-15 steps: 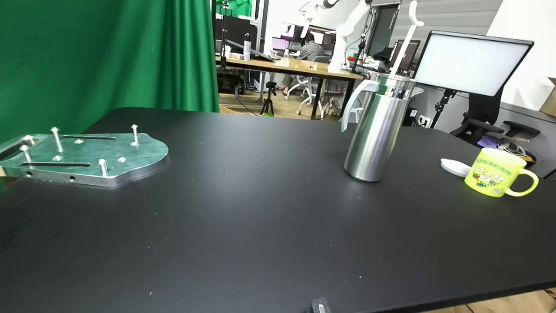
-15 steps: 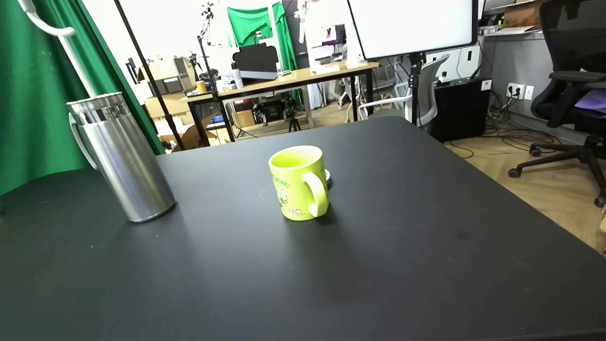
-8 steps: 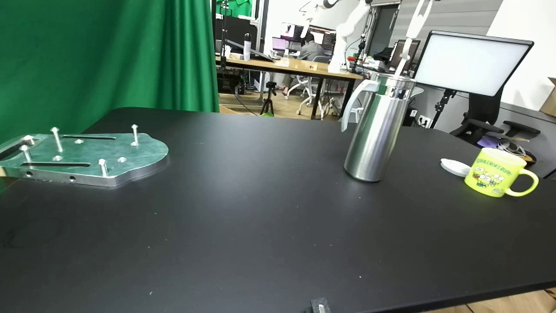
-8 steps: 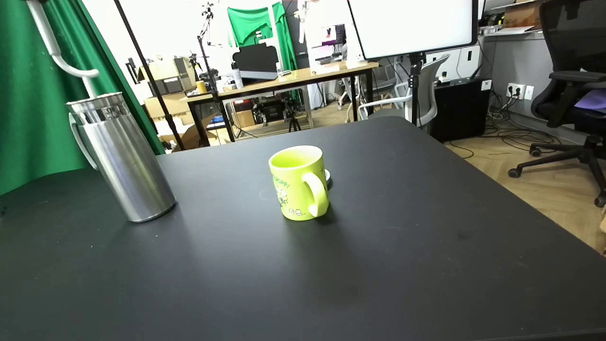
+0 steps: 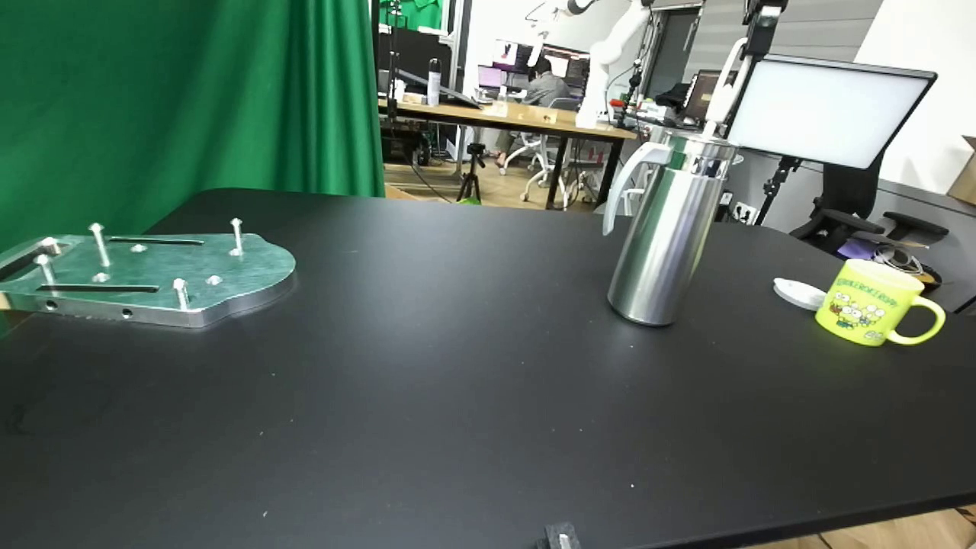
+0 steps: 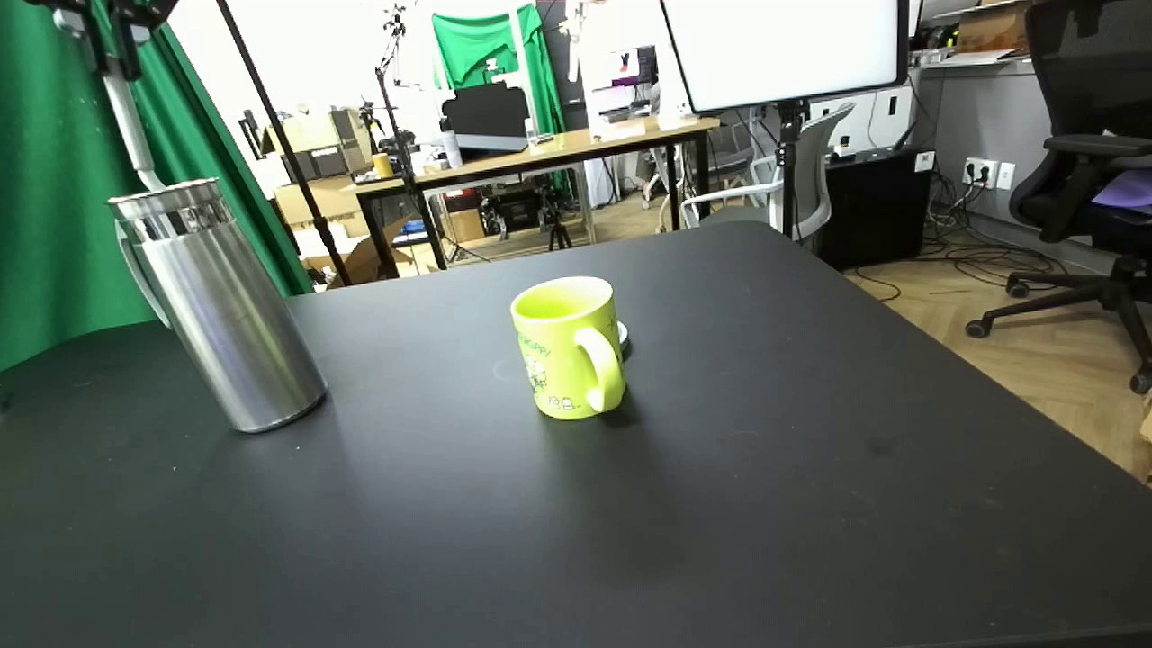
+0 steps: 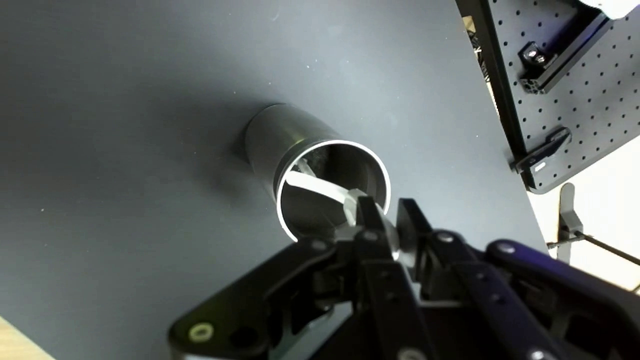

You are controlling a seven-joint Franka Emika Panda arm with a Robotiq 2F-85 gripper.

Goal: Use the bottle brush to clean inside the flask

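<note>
The flask, a tall silver metal cylinder with a pale handle at its side, stands on the black table. It shows in both exterior views and, from above, in the wrist view. The white bottle brush goes down through the flask's open mouth; in the wrist view its curved part lies within the rim. Its lower end and bristles are hidden inside the flask. My gripper is above the mouth, with its fingers closed around the brush handle. It also shows at the top of an exterior view.
A yellow-green mug and a white lid stand to one side of the flask. A metal plate with upright bolts lies at the table's edge. A perforated metal plate borders the table in the wrist view.
My gripper has come down into both exterior views. The brush has gone deeper, its curved part dropping into the flask's mouth. The flask has shifted slightly on the table.
</note>
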